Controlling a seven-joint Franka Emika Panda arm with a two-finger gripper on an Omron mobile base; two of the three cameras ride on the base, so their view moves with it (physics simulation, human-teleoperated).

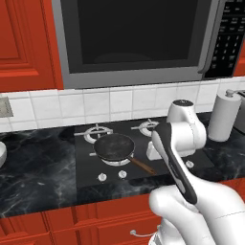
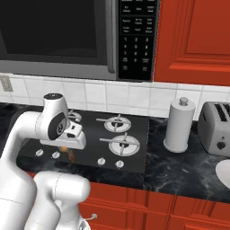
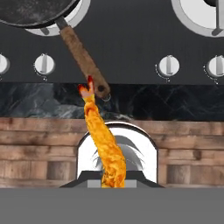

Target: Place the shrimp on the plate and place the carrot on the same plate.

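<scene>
Cooktop (image 1: 86, 165): black, set into the dark marble desk (image 1: 33, 177).
Frying pan (image 1: 114, 146): on the front left burner, brown handle toward the arm.
Paper towel roll (image 1: 224, 116): upright, right.
Microwave (image 1: 139, 38): above the cooktop.

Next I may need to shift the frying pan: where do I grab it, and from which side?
Take the brown handle, the slim straight part that sticks out from the frying pan toward the stove's front edge. Come from above, jaws across its narrow width. The gripper is shut on the shrimp, so likely unload that first.
</scene>
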